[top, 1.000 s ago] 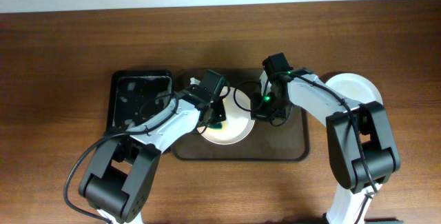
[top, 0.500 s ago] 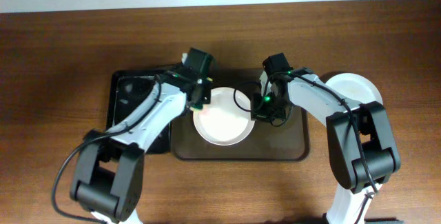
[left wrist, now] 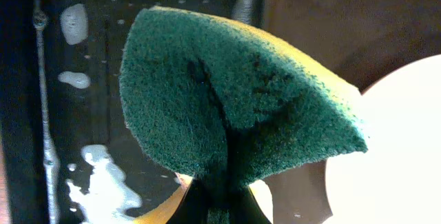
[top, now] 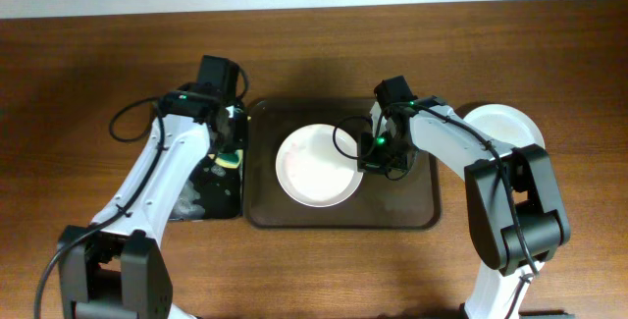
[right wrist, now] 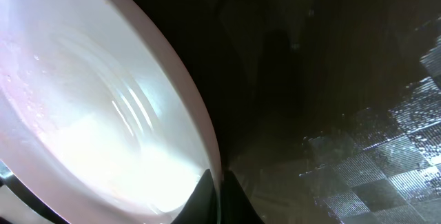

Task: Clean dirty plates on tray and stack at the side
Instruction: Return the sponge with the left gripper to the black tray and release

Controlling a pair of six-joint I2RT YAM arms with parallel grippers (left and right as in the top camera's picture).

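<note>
The pinkish-white plate [top: 316,165] lies flat on the brown tray [top: 392,223], left of the tray's centre. The right gripper [top: 376,157] is at the plate's right edge; in the right wrist view its fingers [right wrist: 238,200] are clamped on the rim, one on each side of it. The plate's surface is pale and glossy, with faint pink specks near the rim. A white plate [top: 502,128] rests on the table [top: 88,74], just beside the tray's right end; it cannot be determined whether other plates lie under it. The left gripper [top: 228,152] is over the right edge of the black tray [top: 201,201], which touches the brown tray's left side. Its fingers are clenched on a sponge [left wrist: 234,107], folded with the green scouring face outward and the yellow body showing at the edge. White foam patches [left wrist: 103,182] lie on the black tray's floor.
</note>
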